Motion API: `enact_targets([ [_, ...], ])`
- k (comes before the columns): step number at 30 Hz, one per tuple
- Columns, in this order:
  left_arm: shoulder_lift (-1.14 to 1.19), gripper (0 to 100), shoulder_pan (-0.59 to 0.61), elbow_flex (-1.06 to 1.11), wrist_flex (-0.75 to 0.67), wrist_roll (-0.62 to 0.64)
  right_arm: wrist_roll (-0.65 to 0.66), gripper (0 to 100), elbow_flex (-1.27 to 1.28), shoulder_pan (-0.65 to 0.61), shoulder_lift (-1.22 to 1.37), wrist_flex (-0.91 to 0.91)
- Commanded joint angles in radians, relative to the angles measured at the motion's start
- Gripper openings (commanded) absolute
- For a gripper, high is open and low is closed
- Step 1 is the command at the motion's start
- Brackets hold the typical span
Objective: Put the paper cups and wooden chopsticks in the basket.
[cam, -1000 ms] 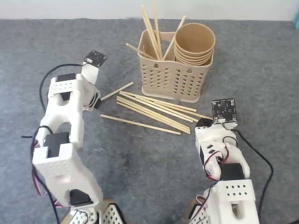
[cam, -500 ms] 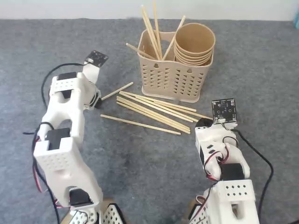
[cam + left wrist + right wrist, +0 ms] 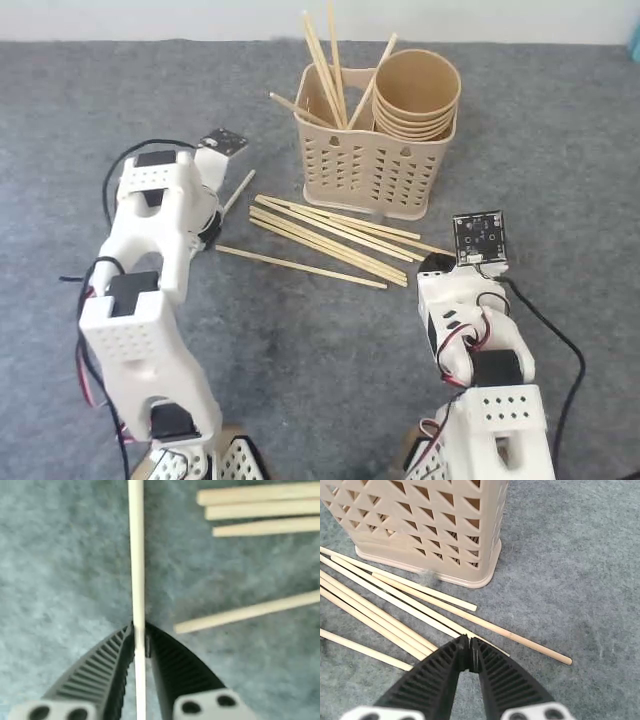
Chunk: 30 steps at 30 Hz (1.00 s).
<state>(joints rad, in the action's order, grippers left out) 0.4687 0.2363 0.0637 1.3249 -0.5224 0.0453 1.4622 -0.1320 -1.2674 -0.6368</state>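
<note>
Left tool (image 3: pixel 139 630): closed down narrow on one chopstick (image 3: pixel 136 555), which ran straight out between its two ribbed fingers (image 3: pixel 172 660). From the high view that stick (image 3: pixel 238 190) poked out past the left arm's wrist, angled toward the basket's near left corner.

Right tool (image 3: pixel 469 652): pinched together at the tips with nothing between them. It sat low over the bench, just at the near ends of the loose sticks and short of the basket's front wall.

Basket (image 3: pixel 370 170): beige, pierced with small holes, standing upright toward the far middle of the bench. Its lower corner showed close in the right wrist view (image 3: pixel 420 525).

Paper cups (image 3: pixel 417 90): a brown nested stack, upright in the basket's right-hand compartment.

Chopsticks in the basket (image 3: pixel 325 60): several stood leaning in the left-hand compartment, tips fanned out above the rim.

Loose chopsticks (image 3: pixel 330 235): a bundle lay flat in front of the basket, roughly parallel, slanting from the left arm's side down toward the right arm.

Single chopstick (image 3: pixel 300 266): lay alone, just nearer than the bundle and apart from it.

Bench (image 3: pixel 560 150): covered in grey, carpet-like material.
</note>
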Motion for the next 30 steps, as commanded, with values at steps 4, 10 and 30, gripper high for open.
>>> enact_targets([
  [4, -0.245, 1, 0.008, -0.07, 0.038, 0.17, 0.012, 0.9, -0.014, -0.004, -0.021, 0.022],
  [10, -0.5, 1, 0.011, -0.064, 0.038, 0.264, 0.012, 0.9, -0.014, -0.004, -0.021, 0.022],
  [30, -1.343, 1, -0.367, 0.443, -0.704, 0.718, 0.012, 0.9, -0.012, -0.004, -0.021, 0.022],
])
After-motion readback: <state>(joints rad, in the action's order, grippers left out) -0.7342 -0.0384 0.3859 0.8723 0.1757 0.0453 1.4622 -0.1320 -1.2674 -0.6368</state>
